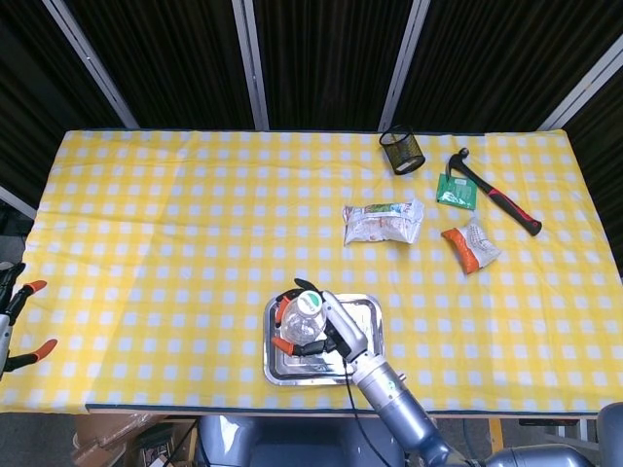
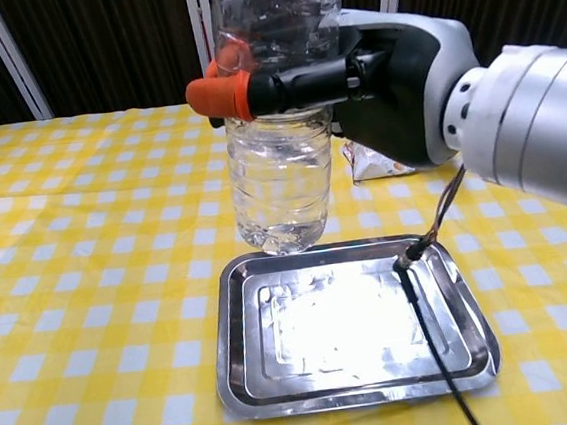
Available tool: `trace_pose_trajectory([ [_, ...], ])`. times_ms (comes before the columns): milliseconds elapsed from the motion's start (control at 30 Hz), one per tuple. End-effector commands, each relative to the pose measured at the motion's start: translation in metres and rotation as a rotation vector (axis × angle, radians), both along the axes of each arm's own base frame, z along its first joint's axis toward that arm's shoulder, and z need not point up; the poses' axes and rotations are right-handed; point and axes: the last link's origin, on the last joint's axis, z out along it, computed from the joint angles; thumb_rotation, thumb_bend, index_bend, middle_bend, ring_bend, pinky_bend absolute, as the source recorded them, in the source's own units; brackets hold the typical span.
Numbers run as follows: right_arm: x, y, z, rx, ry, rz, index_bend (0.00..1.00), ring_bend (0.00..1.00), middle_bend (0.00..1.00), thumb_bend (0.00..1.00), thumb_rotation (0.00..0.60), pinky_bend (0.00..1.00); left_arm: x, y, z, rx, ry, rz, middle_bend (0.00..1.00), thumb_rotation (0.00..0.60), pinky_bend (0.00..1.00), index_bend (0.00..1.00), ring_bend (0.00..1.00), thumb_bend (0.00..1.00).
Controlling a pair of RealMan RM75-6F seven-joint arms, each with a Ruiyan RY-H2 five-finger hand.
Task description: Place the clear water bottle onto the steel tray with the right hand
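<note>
The right hand (image 2: 371, 73) holds the water bottle (image 2: 280, 153) with its fingers (image 2: 237, 91) wrapped around the upper body of the bottle, orange fingertips showing on the bottle's left side in the chest view. The bottle stands upright, long axis vertical, cap end up and mostly out of the chest frame; the head view shows the pale cap at the top. The bottle's base hangs above the tray (image 2: 458, 351), over the tray's far left part, and it appears not to touch the metal, though the gap is hard to judge from the chest view alone. In the head view the bottle (image 1: 304, 313) and the right hand (image 1: 326, 331) sit over the left half of the tray (image 1: 373, 365). The relation that governs the next move is vertical: the bottle is directly below the grasp and the tray floor directly below the base, so a straight descent should seat it, in my judgement. A thin cable runs from the arm down across the tray's right side. The left hand (image 1: 15, 321) is well to the left of the tray at the table edge, fingers spread, holding nothing. A snack bag (image 1: 383, 223) lies beyond the tray
</note>
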Motion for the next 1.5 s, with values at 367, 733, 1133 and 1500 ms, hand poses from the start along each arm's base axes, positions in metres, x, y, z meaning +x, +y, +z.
trace_pose_trajectory([
  [367,-0.13,-0.007,0.074,-0.163,0.128,-0.167,0.79,0.28,0.65,0.52,0.6,0.0,0.001,-0.001,-0.002,-0.004,0.005,-0.001,0.0,0.6,0.0,0.2,0.0,0.18],
  [733,-0.171,-0.003,0.096,-0.144,0.121,-0.152,0.79,0.28,0.65,0.52,0.6,0.0,0.003,-0.002,-0.002,-0.003,0.001,-0.002,0.0,0.6,0.0,0.2,0.0,0.18],
  [1133,-0.13,-0.006,0.043,-0.053,0.06,-0.088,0.79,0.28,0.65,0.52,0.6,0.0,0.001,-0.002,0.001,0.002,-0.012,-0.003,0.0,0.6,0.0,0.2,0.0,0.18],
  [1500,-0.109,-0.007,-0.004,-0.063,-0.024,-0.038,0.79,0.29,0.65,0.53,0.6,0.0,-0.001,0.0,0.003,0.006,-0.013,0.003,0.0,0.6,0.0,0.2,0.0,0.18],
])
